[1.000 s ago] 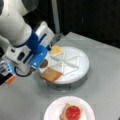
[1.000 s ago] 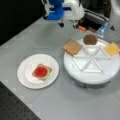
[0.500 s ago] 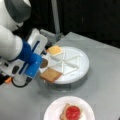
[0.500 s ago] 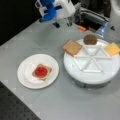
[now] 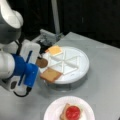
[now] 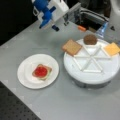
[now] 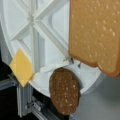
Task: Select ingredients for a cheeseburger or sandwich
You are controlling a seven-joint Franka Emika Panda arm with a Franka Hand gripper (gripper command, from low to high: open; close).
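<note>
White and blue, the robot's gripper [image 6: 53,25] hangs above the grey bench [image 6: 75,105] beyond the white round divided tray [image 6: 105,75], toward a front view's top left of it; its fingers are fully open, and nothing shows held between them. In a front view the gripper housing [image 5: 27,67] sits just to the left of that tray [image 5: 82,60].

On the tray lie three pieces, each in or over its own wedge. A square toast-brown bread slice [image 6: 72,47] rests at the tray's edge, one corner overhanging the rim; the wrist view shows its speckled surface [image 7: 97,35] lying flat and close under the camera. A round dark-brown patty [image 6: 90,39] sits beside it near the rim, also partly overhanging in the wrist view [image 7: 64,90]. A yellow-orange square cheese slice [image 6: 111,48] lies further round the tray.

Well apart from the tray stands a white round plate [image 6: 25,75], carrying the part-built sandwich [image 6: 41,72]: a bread slice with a trace of green at its edge and a red tomato disc on top. No upper slice is on it yet.

These pieces look like thin, stiff, light toy parts with smooth faces, so they would likely slide rather than bend. The bread slice seems best taken by its overhanging edge, pinched across its thickness, since the tray's raised ribs crowd its inner sides.
</note>
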